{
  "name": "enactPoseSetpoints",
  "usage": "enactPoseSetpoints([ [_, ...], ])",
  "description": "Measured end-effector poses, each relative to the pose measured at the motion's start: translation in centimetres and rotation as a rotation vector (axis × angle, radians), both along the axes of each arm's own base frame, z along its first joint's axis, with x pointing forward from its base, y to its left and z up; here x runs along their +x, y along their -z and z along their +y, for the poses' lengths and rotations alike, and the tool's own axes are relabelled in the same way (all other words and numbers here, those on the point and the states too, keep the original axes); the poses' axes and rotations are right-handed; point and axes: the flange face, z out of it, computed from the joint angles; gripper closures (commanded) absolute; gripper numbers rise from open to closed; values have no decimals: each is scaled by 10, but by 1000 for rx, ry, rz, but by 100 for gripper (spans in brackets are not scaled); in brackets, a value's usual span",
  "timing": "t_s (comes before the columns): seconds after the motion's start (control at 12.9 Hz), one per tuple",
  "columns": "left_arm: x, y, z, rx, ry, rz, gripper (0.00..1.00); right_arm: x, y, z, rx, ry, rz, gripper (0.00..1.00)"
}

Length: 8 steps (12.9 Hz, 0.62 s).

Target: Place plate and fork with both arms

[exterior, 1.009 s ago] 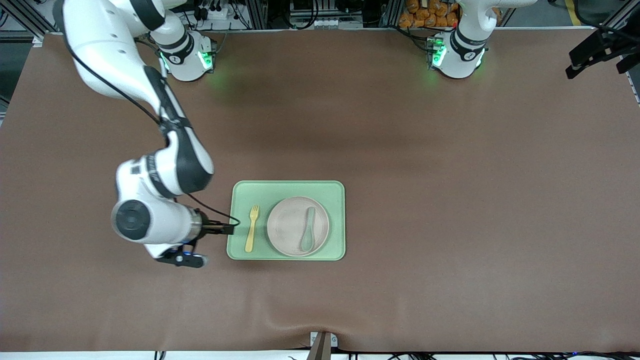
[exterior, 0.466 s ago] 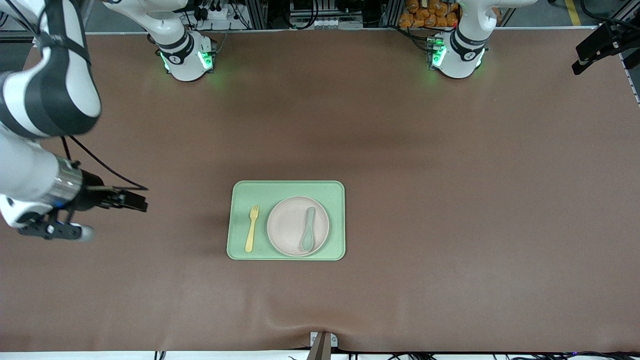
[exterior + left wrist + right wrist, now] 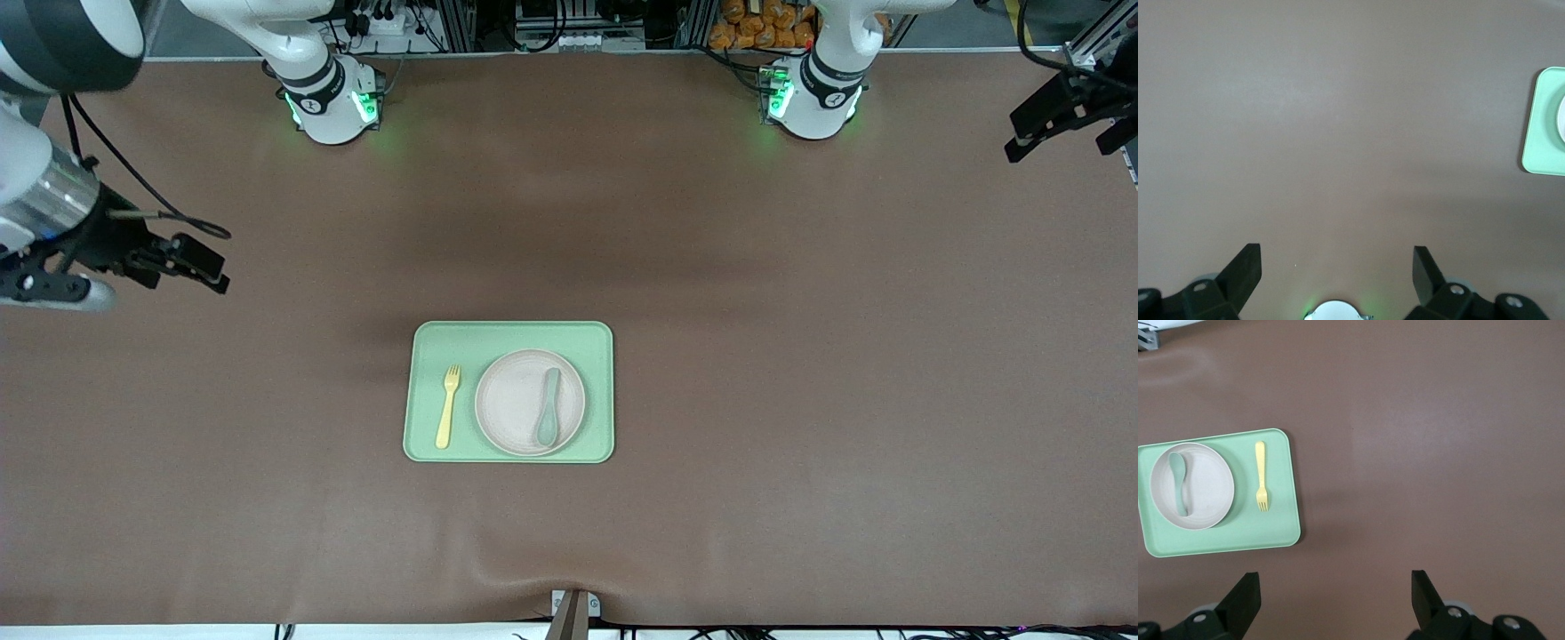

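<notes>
1. The plate (image 3: 530, 403) is judged stiff, light and smooth; a grasp at the shallow rim is advised, since the flat centre offers no hold.
2. The fork (image 3: 447, 406) is judged very light rigid plastic, thin and low on the surface; a pinch across the handle mid-length is suggested, and slipping is likely.
3. The plate is seen as round and pale beige; a grey-green spoon (image 3: 548, 408) is laid on it.
4. The fork is seen as small and pale yellow, tines pointed toward the robots' bases.
5. Both are found on the green tray (image 3: 511, 336) mid-table, the fork just beside the plate, toward the right arm's end.
6. The right gripper (image 3: 200, 263) is held empty over bare table near its end, fingers spread.
7. The left gripper (image 3: 1058, 120) is parked over its table end, empty, fingers spread.
</notes>
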Motion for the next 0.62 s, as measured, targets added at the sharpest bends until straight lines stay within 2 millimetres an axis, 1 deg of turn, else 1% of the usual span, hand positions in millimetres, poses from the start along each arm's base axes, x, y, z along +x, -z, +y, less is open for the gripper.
enactPoseSetpoints([
  [0.08,3,5,0,0,1,1,0,-4,-11,-1,-2,2,-16,0],
  [0.16,6,10,0,0,2,-1,0,-6,-16,-6,-8,7,-12,0],
  [0.31,11,20,-5,0,11,-13,0,-9,-16,-20,-16,14,29,0],
  [0.47,16,33,-12,0,25,-19,0,-10,-14,-28,-33,11,47,0],
  [0.62,19,41,-17,1,33,-22,0,-11,-15,-33,-46,2,59,0],
])
